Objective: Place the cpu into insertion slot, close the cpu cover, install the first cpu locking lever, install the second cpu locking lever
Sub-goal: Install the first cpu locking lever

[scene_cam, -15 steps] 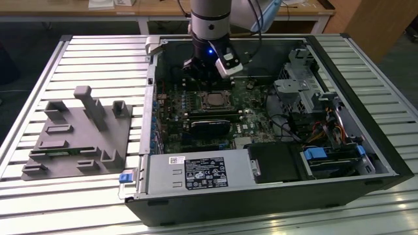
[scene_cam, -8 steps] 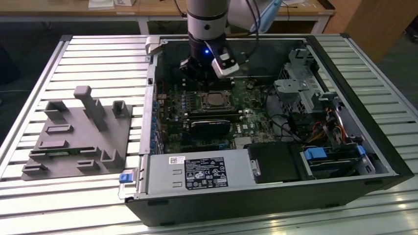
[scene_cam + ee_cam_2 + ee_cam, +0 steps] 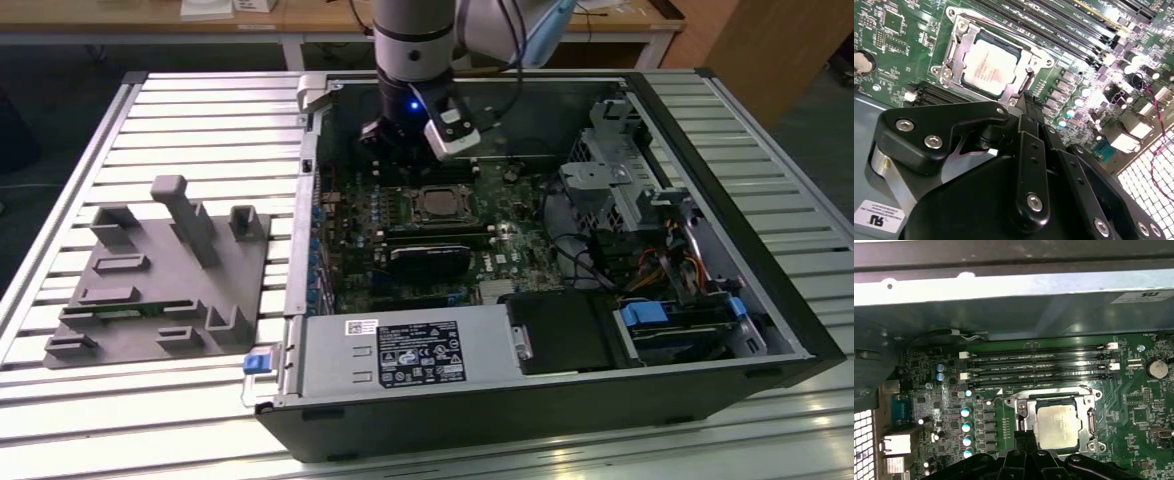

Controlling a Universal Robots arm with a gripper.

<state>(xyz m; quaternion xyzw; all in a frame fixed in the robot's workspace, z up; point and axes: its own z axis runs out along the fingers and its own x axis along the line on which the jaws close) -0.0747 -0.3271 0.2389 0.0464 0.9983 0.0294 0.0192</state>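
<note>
Harsh white glare across cpu (image 3: 988, 67) and motherboard (image 3: 1079, 75), dim surroundings.

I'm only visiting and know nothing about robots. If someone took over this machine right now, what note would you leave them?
End effector: shut, tips low at the edge of the insertion slot, inside the open computer case.
cpu: seated in the slot.
cpu cover: lying down around the cpu, with the chip showing through its window.
Done: cpu placed; cover looks closed.
Left: the two locking levers. I cannot tell whether either is latched.
</note>
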